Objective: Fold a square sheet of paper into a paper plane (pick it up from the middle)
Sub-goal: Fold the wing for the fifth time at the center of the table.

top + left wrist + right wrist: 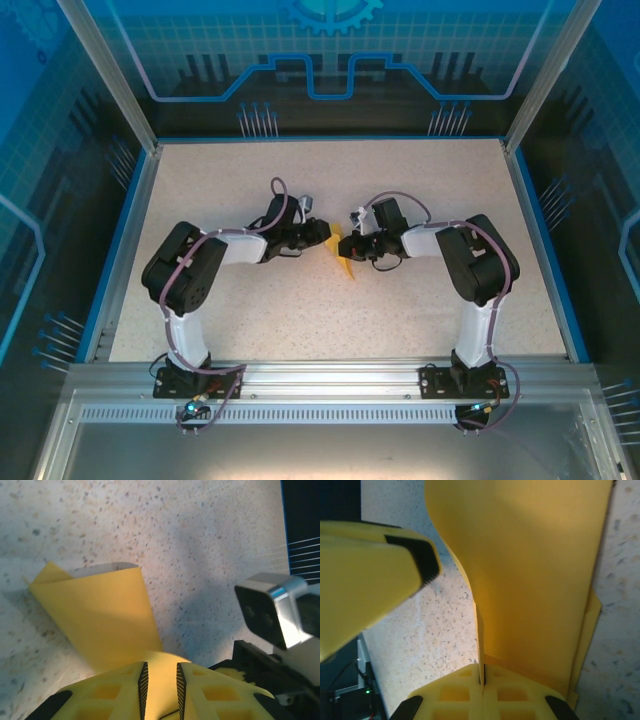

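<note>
At right hand (481,672): clamped shut on edge of sheet (100,615), standing on edge. Opposite side of sheet: left hand (160,672), jaws slightly parted around its corner, not pinching. Folded; long axis running away from left hand. Bare worktop (400,320) all round sheet, rims well apart.

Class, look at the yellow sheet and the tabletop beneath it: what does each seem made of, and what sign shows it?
Yellow sheet: thin matte paper; it curls and folds over, showing what looks like a paler underside. Tabletop: hard, smooth, off-white with dark speckles, probably laminate or stone-effect board; which, the look leaves open.
</note>
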